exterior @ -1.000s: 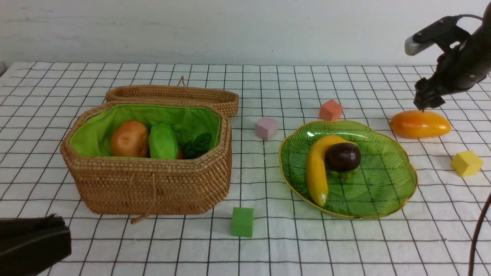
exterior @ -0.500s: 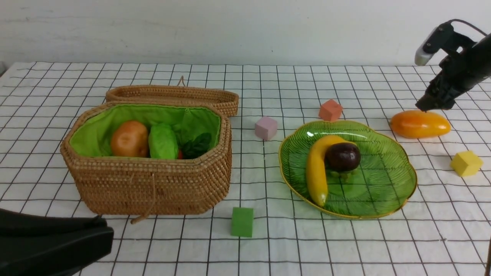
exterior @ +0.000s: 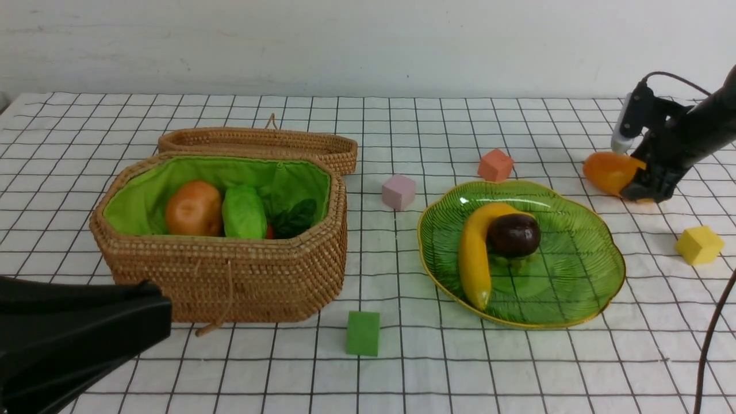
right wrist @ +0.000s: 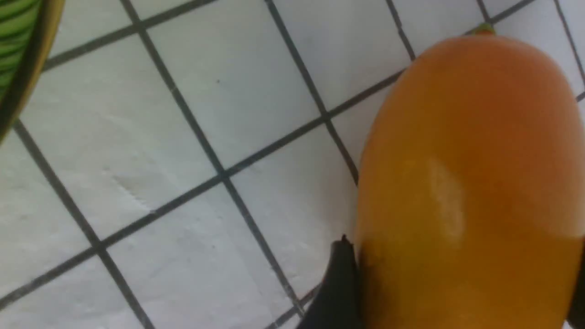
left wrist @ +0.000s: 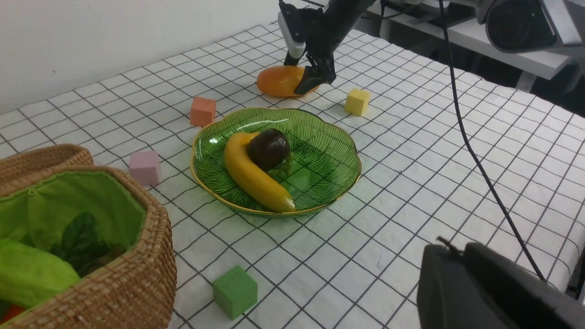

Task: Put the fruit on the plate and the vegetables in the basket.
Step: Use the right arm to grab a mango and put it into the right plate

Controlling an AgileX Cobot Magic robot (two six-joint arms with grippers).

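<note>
Mango (exterior: 608,171) lying on the gridded worktop (exterior: 402,368) just beyond the right rim of the plate (exterior: 598,253), straddled by the right tool (exterior: 647,187), jaws spread wide around its right end, one finger (right wrist: 336,288) against its side; grip not yet confirmed. On the plate, banana (exterior: 475,253) curled around mangosteen (exterior: 513,234). Well left of the plate, basket (exterior: 230,282) with potato (exterior: 194,208) and green vegetable (exterior: 244,211) inside. Left tool (exterior: 75,339) clenched, empty, near the basket's front.
</note>
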